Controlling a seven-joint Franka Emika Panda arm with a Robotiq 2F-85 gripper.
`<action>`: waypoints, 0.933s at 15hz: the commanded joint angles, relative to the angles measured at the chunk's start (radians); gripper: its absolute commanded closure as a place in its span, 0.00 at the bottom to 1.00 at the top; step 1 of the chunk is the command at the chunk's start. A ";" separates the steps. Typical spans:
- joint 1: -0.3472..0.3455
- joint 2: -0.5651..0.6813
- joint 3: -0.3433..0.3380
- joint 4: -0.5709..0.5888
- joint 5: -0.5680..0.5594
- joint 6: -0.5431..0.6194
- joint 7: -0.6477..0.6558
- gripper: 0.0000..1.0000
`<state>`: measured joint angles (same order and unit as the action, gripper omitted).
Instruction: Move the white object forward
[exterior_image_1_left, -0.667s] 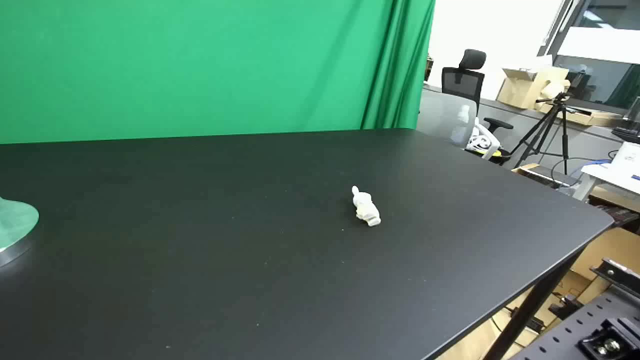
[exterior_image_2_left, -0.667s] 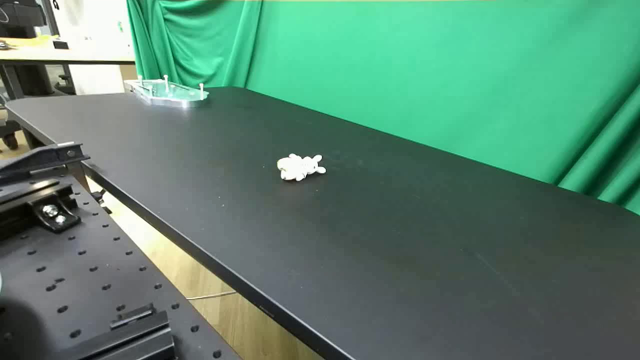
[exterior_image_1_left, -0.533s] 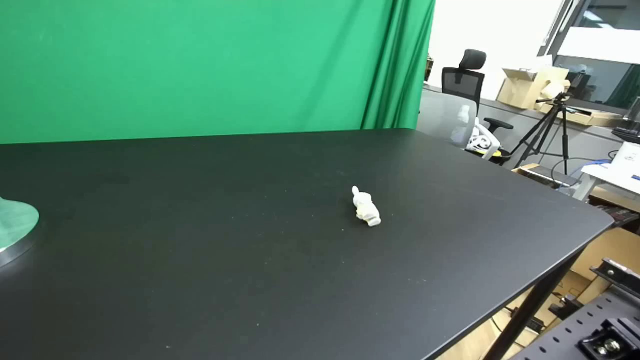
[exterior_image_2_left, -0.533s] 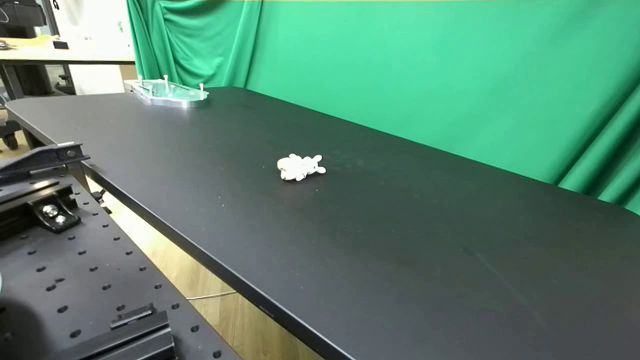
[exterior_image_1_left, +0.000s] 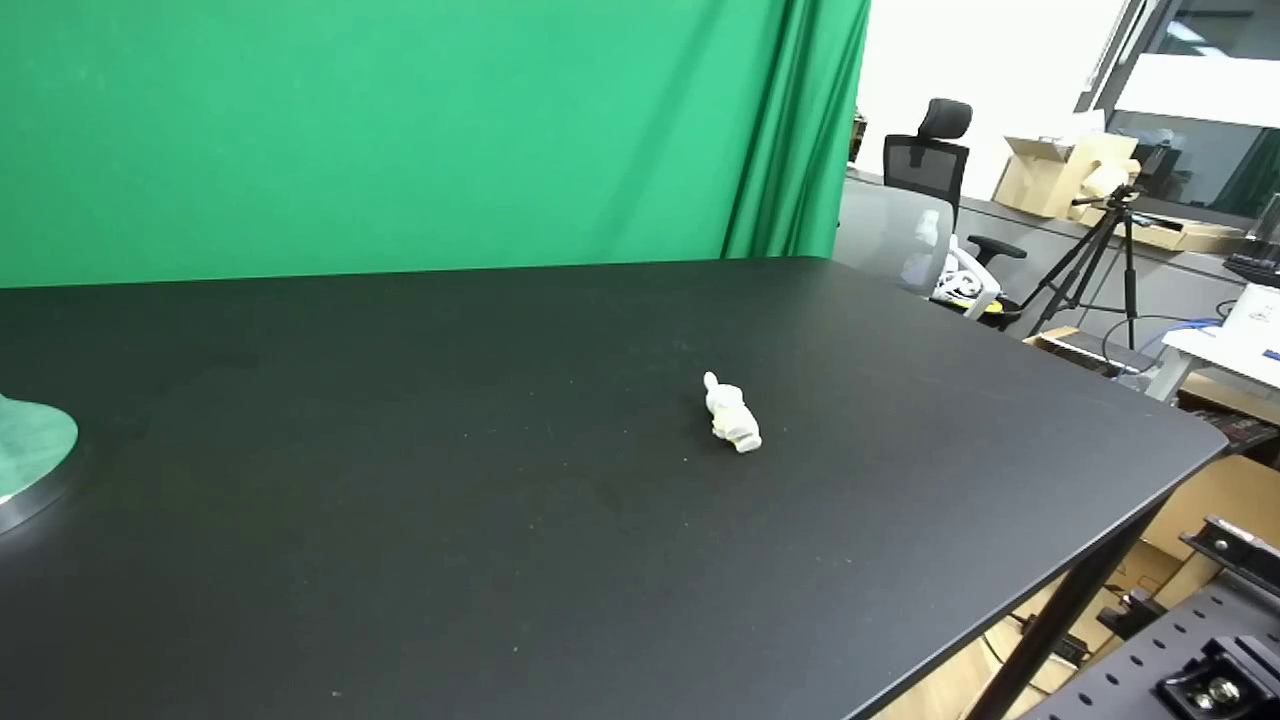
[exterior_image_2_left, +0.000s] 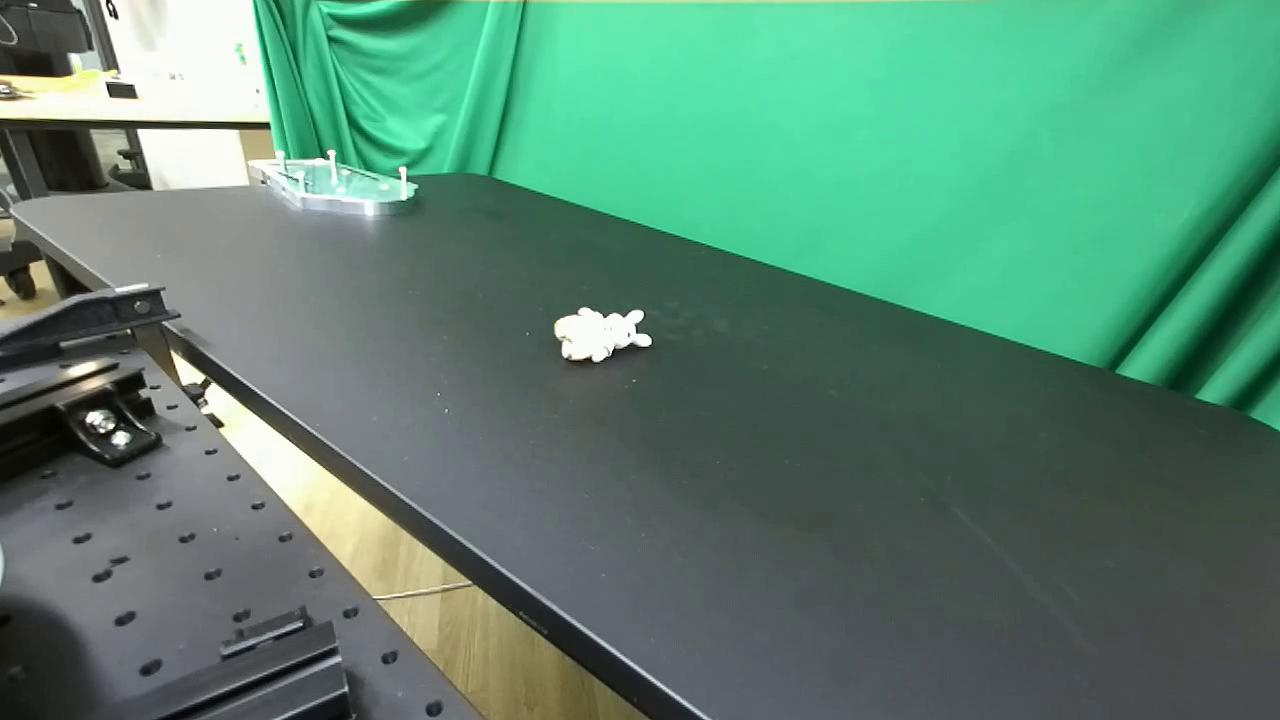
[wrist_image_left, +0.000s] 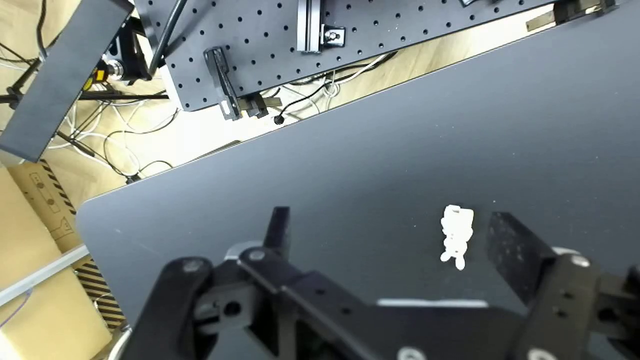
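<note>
The white object is a small lumpy figure with two ear-like tips, lying flat on the dark table. It shows in both exterior views, near the middle of the table in an exterior view. In the wrist view the white object lies on the table below and appears between the fingers, much closer to the right finger. My gripper is open, with its fingers wide apart and nothing held. It appears to be well above the table. The gripper and arm are out of view in both exterior views.
A pale green round piece stands at the table's left edge. A clear plate with pegs sits at the table's far corner. A perforated black base runs beside the table, with a gap between. A green curtain stands behind.
</note>
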<state>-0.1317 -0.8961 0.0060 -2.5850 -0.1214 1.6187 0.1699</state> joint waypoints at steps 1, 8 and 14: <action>0.006 0.001 -0.004 0.002 -0.003 -0.002 0.003 0.00; -0.012 0.188 -0.051 -0.009 -0.008 0.225 0.000 0.00; 0.007 0.457 -0.037 -0.015 -0.004 0.584 -0.013 0.00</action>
<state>-0.1369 -0.5611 -0.0437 -2.6203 -0.1234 2.0942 0.1557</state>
